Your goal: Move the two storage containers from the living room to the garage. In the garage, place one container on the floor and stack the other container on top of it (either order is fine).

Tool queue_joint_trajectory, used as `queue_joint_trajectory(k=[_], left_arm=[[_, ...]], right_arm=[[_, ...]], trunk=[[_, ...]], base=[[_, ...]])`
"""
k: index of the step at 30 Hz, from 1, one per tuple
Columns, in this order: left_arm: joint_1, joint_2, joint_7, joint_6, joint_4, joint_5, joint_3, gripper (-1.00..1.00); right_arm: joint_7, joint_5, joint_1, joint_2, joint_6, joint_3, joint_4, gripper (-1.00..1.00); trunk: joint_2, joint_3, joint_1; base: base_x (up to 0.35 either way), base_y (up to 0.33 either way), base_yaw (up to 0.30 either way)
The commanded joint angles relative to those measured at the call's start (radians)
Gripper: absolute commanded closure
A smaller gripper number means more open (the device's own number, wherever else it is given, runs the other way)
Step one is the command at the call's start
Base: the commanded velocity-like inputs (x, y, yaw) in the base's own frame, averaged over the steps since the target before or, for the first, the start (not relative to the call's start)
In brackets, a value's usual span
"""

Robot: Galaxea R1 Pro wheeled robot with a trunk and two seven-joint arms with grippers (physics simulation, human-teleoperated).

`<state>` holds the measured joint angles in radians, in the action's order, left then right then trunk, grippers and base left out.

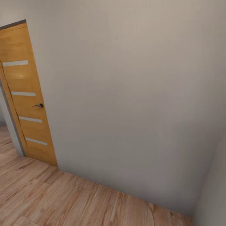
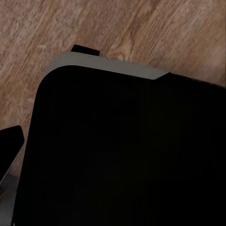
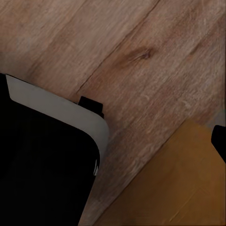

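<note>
The storage containers and the garage are out of view. I face a plain pale wall (image 1: 131, 94) above light wood plank flooring (image 1: 62, 201). In the left wrist view, one dark fingertip (image 2: 9, 141) sits at the picture's edge beside my black, grey-rimmed base (image 2: 122, 155), over wood planks. In the right wrist view, one dark fingertip (image 3: 219, 141) sits at the opposite edge, with my base (image 3: 42, 165) across from it. Each finger stands wide out, and nothing is held between the fingers.
A wooden door (image 1: 26, 100) with pale horizontal strips and a dark handle (image 1: 39, 105) stands at the left, with an opening beside it. A second wall (image 1: 213, 188) closes the corner at the right. A flat orange-brown surface (image 3: 179, 188) lies near the right gripper.
</note>
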<state>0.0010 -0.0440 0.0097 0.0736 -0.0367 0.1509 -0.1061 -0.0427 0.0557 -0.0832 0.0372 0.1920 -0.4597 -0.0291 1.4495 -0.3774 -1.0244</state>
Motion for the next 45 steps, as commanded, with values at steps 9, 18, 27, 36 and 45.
queue_joint_trajectory(k=[9,18,27,36,45], left_arm=[[0.000,0.000,0.001,0.002,-0.002,0.001,-0.007,-1.00],[0.000,0.000,0.001,0.002,-0.002,0.002,-0.007,-1.00],[0.000,0.000,0.001,0.003,-0.002,0.003,-0.007,-1.00],[0.000,0.000,0.001,0.003,-0.002,0.002,-0.007,-1.00],[0.000,0.001,0.001,0.002,-0.002,0.003,-0.007,-1.00]], right_arm=[[-0.002,0.006,-0.001,0.000,0.006,-0.007,-0.003,-1.00],[-0.003,0.009,-0.001,-0.007,0.003,-0.005,-0.003,-1.00],[-0.004,0.025,-0.001,-0.020,-0.008,0.018,-0.003,-1.00],[-0.003,0.024,-0.001,-0.019,-0.006,0.058,-0.003,-1.00],[-0.003,0.018,-0.001,-0.019,-0.005,0.058,-0.003,-1.00]], trunk=[[0.001,-0.001,-0.001],[0.001,-0.001,-0.001],[0.001,-0.001,-0.001],[0.001,-0.001,-0.001],[0.001,-0.001,-0.001]], base=[[0.146,0.000,0.277],[0.002,0.000,0.278],[0.000,0.000,0.282],[0.000,0.000,0.283],[0.081,0.000,0.283]])
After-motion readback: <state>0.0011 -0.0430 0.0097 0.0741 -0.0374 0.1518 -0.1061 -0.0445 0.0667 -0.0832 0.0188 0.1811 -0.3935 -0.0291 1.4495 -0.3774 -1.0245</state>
